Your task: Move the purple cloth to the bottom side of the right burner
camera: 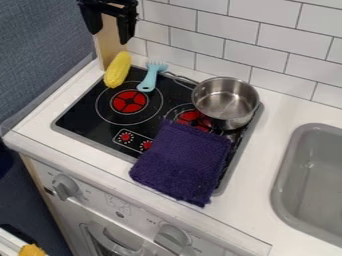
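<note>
And here we are at the toy kitchen, white bench (277,120) under us, pale brick-pattern tiles (254,45) along the far side, a blue-grey wall (40,55) on the left! Up at the far left hangs the black claw (110,25), its two fingers well apart, nothing between them, over the stove's far left corner beside a pale wooden post (107,42).

Down to the purple cloth (182,162), spread at a slant across the near right part of the black stovetop (73,117)! It laps over the near part of the right burner (194,118), and its near end runs past the stove's edge onto the bench. Just beyond it, the metal pot (226,100), upright, overlaps that burner's far right side, thin handle pointing left.

Over on the left burner (129,101), red centre in plain sight! The yellow corn (117,70) lies on its far left side, a light blue toy utensil (150,77) just to the corn's right, tines pointing far. Out right, a grey sink (314,175) sunk into the bench.

And the markings: printed red dials (125,136) at the stovetop's near side, and on the white oven front (117,210), two grey knobs (65,187) with fine print around them.
</note>
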You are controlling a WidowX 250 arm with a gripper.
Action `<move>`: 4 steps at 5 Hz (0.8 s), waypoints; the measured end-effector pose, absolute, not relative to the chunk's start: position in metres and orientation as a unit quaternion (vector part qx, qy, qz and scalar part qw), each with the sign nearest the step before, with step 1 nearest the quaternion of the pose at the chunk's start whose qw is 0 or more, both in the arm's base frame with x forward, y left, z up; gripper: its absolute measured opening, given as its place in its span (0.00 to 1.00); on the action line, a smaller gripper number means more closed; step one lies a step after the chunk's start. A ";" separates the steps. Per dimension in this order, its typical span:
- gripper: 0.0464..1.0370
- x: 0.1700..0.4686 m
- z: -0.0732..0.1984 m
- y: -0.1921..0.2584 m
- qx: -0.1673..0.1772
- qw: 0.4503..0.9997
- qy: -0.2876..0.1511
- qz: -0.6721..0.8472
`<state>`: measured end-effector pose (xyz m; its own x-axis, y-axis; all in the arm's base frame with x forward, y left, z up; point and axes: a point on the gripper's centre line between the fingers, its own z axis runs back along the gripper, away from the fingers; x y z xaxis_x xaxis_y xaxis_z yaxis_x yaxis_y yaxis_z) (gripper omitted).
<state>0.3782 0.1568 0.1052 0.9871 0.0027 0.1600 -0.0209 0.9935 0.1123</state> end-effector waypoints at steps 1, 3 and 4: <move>0.96 0.374 0.088 0.154 0.048 0.997 -0.060 0.008; 0.96 0.332 0.093 0.090 0.047 0.996 -0.066 -0.034; 0.96 0.302 0.085 0.057 0.052 0.995 -0.070 -0.042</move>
